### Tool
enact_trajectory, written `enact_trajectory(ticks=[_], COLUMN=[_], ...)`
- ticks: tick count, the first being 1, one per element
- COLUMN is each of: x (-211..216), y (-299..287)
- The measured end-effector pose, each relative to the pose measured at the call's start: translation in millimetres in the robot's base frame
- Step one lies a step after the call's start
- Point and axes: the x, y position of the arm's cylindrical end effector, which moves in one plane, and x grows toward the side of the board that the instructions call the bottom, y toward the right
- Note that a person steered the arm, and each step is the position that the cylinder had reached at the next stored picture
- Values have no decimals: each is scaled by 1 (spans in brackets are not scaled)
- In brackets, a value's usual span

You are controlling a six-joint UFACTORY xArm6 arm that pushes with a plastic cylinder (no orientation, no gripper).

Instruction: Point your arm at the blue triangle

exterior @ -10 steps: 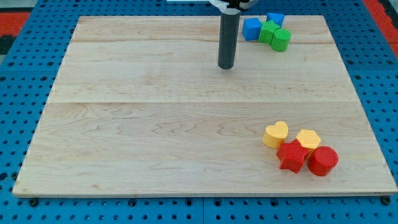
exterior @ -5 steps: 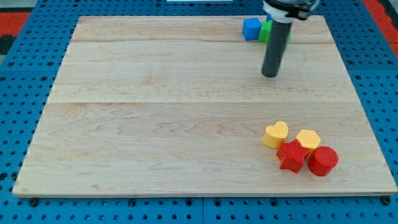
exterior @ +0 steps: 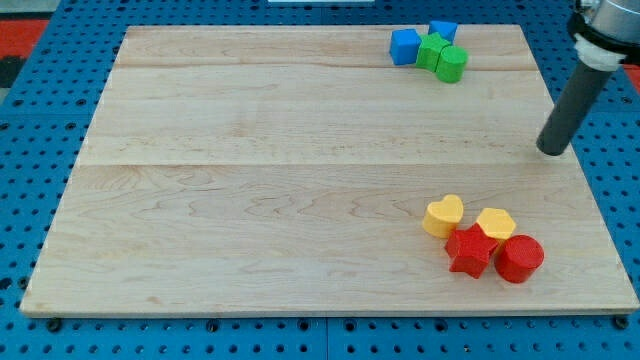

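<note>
Two blue blocks sit at the view's top right: one (exterior: 404,46) on the left of a small cluster, the other (exterior: 443,30) behind it. I cannot tell for sure which one is the triangle. A green star-like block (exterior: 432,48) and a green cylinder (exterior: 452,64) touch them. My tip (exterior: 551,150) rests near the board's right edge, well below and to the right of this cluster, touching no block.
The wooden board (exterior: 250,150) lies on a blue pegboard. At the lower right sit a yellow heart (exterior: 443,215), a yellow hexagon (exterior: 495,224), a red star (exterior: 469,250) and a red cylinder (exterior: 519,258), close together.
My tip has moved from the top middle of the board rightward and down, past the blue and green cluster, to the right edge. No block has moved.
</note>
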Motion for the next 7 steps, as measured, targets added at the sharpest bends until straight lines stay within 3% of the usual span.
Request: enact_trajectory(ticks=[1,3,5,6,7], x=[-24,-47,-147,-189,-223], y=[52,67,67,46,-13])
